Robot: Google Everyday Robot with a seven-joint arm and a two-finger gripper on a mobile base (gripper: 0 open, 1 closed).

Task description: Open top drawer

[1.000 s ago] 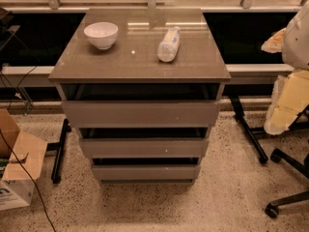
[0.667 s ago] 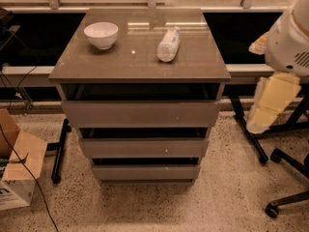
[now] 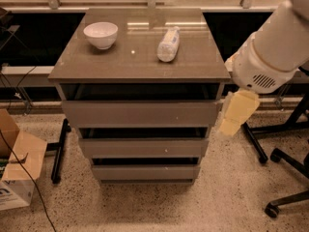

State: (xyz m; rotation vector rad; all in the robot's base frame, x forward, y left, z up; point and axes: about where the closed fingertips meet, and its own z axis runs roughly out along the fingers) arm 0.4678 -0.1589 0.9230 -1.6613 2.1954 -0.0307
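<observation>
1. One cabinet in the middle of the scene, with three grey-brown drawers stacked under one worktop (image 3: pixel 193 66).
2. The top drawer (image 3: pixel 140 113) is the widest and tallest of the three and sits right under the worktop. Its front is flat with no handle, and there's a dark gap between its upper edge and the worktop.
3. The other two are the middle drawer (image 3: pixel 143 147) and the bottom drawer (image 3: pixel 145 172) - each narrower than the one above.
4. Two things on the worktop: one white bowl (image 3: pixel 100 35) at the far left, upright, and one bottle (image 3: pixel 168 44) lying on its side right of centre. They're well apart.
5. One robot arm (image 3: pixel 275 52), white and chunky, comes in from the upper right.
6. One tool (image 3: pixel 236 112) - pale yellow, hanging below the arm just beside the right end of the top drawer's front, at about the same height. Can't tell if it touches the panel, but the tool's fingers are apart.
7. On the floor: one cardboard box (image 3: pixel 17 178) at the near left, and black stand legs with a castor (image 3: pixel 285 207) at the right.
</observation>
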